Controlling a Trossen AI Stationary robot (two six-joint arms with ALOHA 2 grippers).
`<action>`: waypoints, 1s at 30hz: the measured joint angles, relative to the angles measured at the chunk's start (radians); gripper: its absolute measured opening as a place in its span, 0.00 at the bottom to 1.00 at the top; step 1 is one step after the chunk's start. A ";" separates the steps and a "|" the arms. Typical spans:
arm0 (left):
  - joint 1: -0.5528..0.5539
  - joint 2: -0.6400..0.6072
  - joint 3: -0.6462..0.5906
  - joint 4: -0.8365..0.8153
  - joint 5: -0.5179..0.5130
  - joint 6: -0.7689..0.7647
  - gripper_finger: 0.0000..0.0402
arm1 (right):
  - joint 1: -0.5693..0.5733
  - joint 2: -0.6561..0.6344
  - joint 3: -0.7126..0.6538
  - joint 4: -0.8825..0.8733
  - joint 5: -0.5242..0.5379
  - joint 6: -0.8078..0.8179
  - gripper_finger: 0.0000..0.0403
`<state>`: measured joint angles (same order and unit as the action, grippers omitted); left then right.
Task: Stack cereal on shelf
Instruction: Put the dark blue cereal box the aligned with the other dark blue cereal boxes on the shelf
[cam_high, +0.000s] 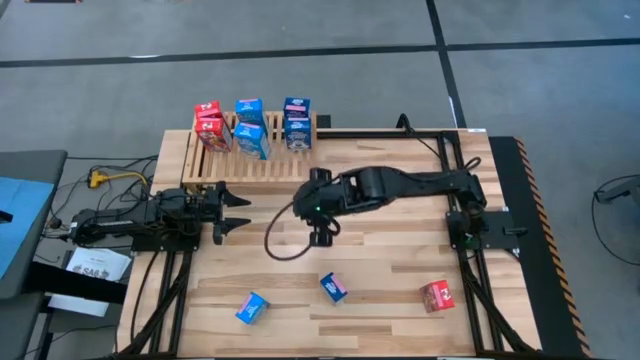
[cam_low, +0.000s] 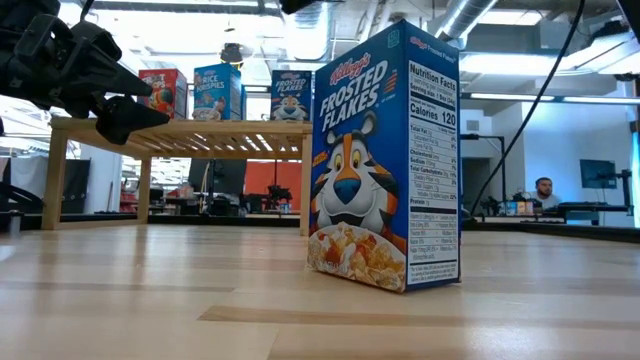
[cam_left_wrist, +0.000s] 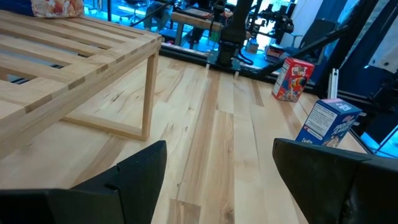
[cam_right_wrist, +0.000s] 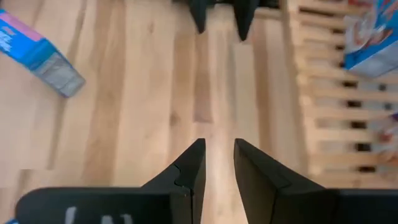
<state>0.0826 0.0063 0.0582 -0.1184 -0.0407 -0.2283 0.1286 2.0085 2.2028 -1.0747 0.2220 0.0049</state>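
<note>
The light-wood slatted shelf (cam_high: 250, 160) stands at the table's far left, and several red and blue cereal boxes (cam_high: 250, 125) stand on its slats. Three more boxes are on the tabletop near the near edge: a blue one (cam_high: 252, 307), another blue one (cam_high: 334, 288) that stands upright in the low view (cam_low: 385, 160), and a red one (cam_high: 437, 296). My left gripper (cam_high: 240, 212) waits wide open in front of the shelf, holding nothing. My right gripper (cam_high: 322, 238) hovers over the table's middle, pointing down. Its fingers (cam_right_wrist: 219, 152) are a narrow gap apart and empty.
A black cable loop (cam_high: 285, 240) hangs from my right arm over the table's middle. Bare planks lie between the shelf and the three loose boxes. Black frame rails (cam_high: 470, 230) run along the table's right side. In the low view, a person (cam_low: 541, 187) sits far behind the table.
</note>
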 joint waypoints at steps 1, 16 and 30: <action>0.000 0.000 0.000 0.000 0.000 0.000 0.71 | 0.008 -0.001 0.000 -0.012 -0.003 0.038 0.27; 0.000 0.000 0.000 0.000 0.000 0.000 0.71 | 0.132 -0.004 0.000 -0.229 -0.069 0.692 0.63; 0.000 0.000 0.000 0.000 0.000 0.000 0.71 | 0.228 0.008 -0.095 -0.197 -0.136 1.059 0.77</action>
<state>0.0830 0.0063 0.0582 -0.1184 -0.0410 -0.2283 0.3569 2.0163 2.1082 -1.2713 0.0862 1.0640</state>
